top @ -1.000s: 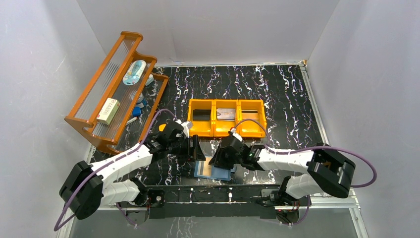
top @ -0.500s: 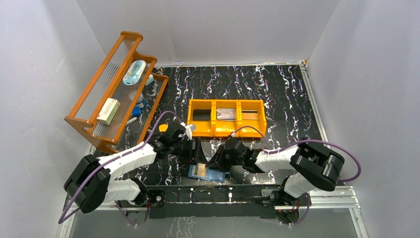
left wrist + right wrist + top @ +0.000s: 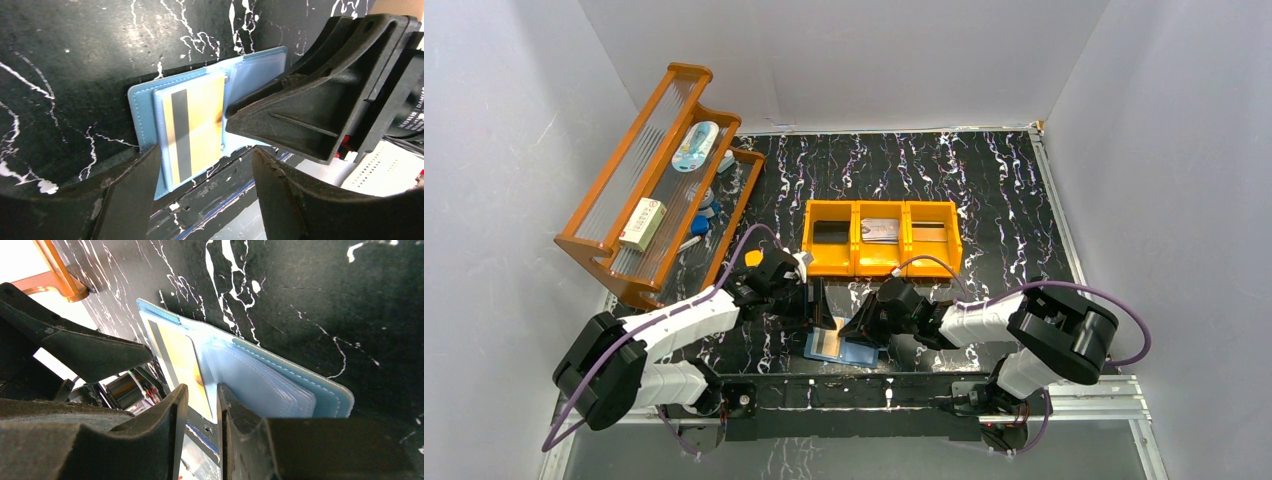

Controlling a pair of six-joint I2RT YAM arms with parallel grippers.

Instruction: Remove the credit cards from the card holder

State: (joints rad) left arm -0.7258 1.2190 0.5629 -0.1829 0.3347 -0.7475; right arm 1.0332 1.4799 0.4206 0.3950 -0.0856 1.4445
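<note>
The small teal-blue bifold card holder [image 3: 141, 117] lies open and flat at the near edge of the black, white-veined desk [image 3: 1004, 200], with a thin orange-tan, dark-striped plastic credit card [image 3: 200, 125] tucked in its left half. The right gripper [image 3: 202, 392] has its fingers a narrow gap apart, tips down at that card's edge by the fold, nothing clamped between them. The left gripper [image 3: 206, 152] stands wide open astride the holder's left end, holding nothing, and an orange three-compartment plastic bin [image 3: 882, 262] sits further back
</note>
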